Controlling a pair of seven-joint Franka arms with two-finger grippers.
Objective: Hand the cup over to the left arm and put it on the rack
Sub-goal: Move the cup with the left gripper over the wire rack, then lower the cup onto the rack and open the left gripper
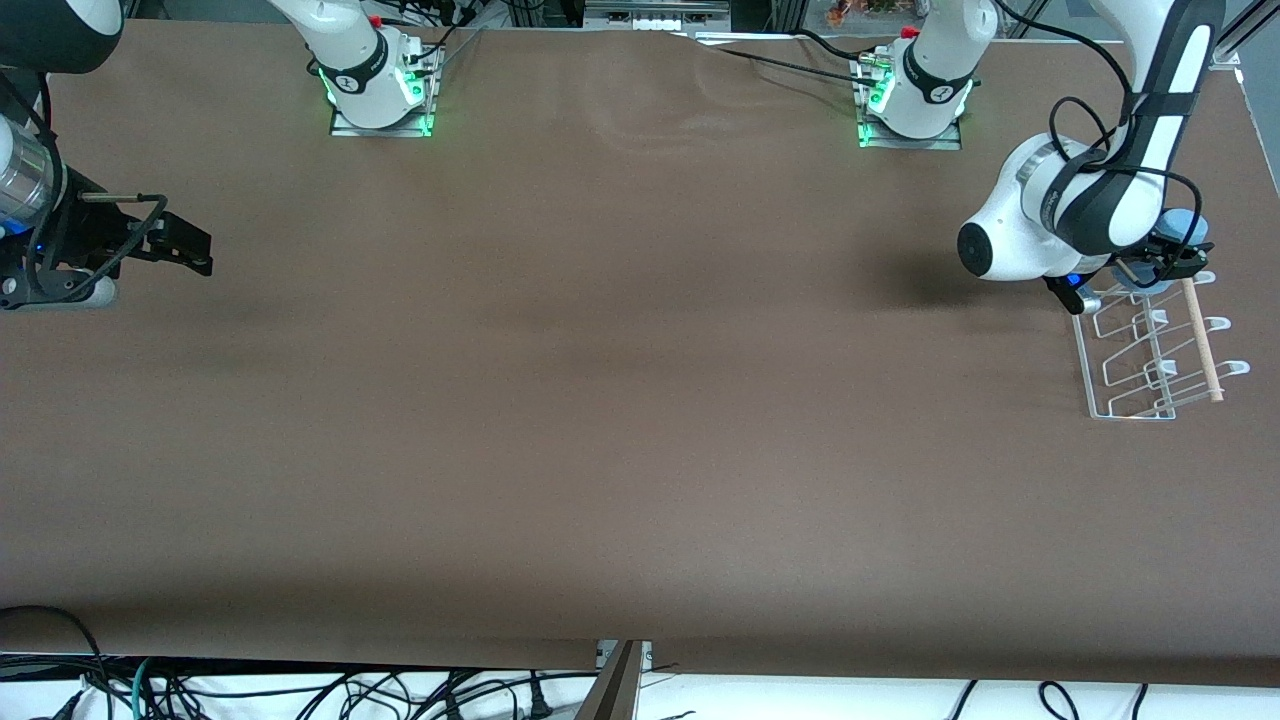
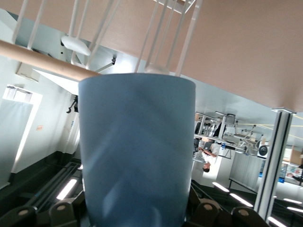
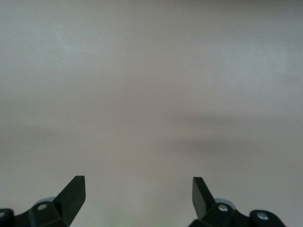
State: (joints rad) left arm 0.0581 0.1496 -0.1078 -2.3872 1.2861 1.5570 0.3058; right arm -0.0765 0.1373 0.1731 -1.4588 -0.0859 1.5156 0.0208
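The light-blue cup [image 1: 1183, 228] is held in my left gripper [image 1: 1172, 258], over the end of the white wire rack [image 1: 1140, 360] nearest the robots' bases. In the left wrist view the cup [image 2: 136, 151] fills the middle, gripped low between the jaws, with the rack's wire loops [image 2: 165, 38] and wooden dowel [image 2: 42, 59] just past its rim. The dowel [image 1: 1200, 340] lies along the rack's top. My right gripper [image 1: 185, 245] waits open and empty over the table at the right arm's end; its fingertips [image 3: 75, 191] stand wide apart.
The brown table [image 1: 600, 380] spreads between the two arms. The rack stands close to the table edge at the left arm's end. Cables hang below the table's front edge [image 1: 300, 690].
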